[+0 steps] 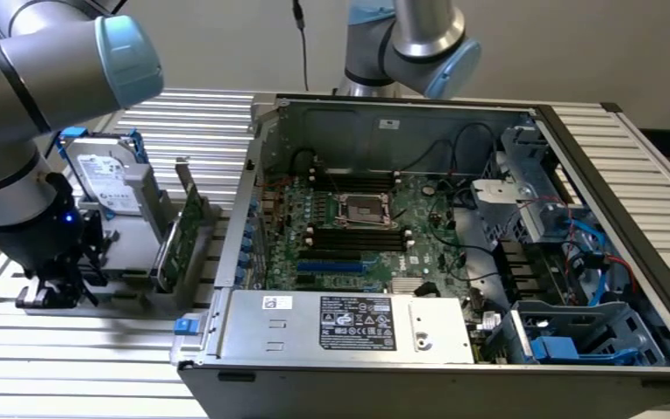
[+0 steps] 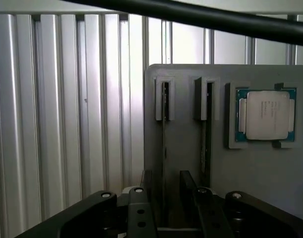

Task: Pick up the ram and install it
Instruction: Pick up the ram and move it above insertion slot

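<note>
Wrist view: black end effector [image 2: 166,186], jaws apart, straddling thin edge-on ram [image 2: 164,139] in grey slotted holder [image 2: 260,178].

Universal Robots arm [image 1: 15,96]: silver-grey tubes, pale blue joint caps [image 1: 126,48], black wrist section with a small blue light [image 1: 71,216]. Gripper [image 2: 166,181] is matte black with round silver screws [image 2: 137,190]. Thick black cable [image 2: 201,20] runs past it.

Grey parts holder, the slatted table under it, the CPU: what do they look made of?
Holder: uniform matte grey with soft-edged pockets; looks like plastic, possibly printed.
Table: bright ribbed slats with streaky reflections; probably bare aluminium extrusion.
CPU: satin silvery metal lid on a green board.
</note>
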You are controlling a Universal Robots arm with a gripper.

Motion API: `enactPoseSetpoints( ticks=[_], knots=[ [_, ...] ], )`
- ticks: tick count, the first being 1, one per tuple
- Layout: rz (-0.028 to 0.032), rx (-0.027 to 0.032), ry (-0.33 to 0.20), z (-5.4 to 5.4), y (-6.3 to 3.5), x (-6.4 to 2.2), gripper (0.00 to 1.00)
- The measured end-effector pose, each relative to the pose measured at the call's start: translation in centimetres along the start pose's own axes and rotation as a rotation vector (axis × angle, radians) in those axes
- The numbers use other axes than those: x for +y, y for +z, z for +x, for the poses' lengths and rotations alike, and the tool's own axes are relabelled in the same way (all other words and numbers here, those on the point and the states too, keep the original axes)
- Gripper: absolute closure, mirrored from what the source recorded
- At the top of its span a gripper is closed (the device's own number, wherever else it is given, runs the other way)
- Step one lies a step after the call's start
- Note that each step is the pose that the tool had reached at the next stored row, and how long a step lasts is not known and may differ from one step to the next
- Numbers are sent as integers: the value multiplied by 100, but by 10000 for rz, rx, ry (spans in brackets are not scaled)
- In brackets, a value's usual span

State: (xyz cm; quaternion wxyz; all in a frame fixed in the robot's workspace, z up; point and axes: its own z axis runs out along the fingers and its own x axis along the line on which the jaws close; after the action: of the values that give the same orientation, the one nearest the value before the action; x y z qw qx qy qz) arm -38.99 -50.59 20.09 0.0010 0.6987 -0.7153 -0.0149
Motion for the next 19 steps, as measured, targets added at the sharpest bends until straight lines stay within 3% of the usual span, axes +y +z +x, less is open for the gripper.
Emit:
enactPoseSetpoints(
  ticks=[4,19],
  knots=[
    [2,-14,8,-8,34,35,64],
    [0,-12,8,-3,51,38,64]
  ],
)
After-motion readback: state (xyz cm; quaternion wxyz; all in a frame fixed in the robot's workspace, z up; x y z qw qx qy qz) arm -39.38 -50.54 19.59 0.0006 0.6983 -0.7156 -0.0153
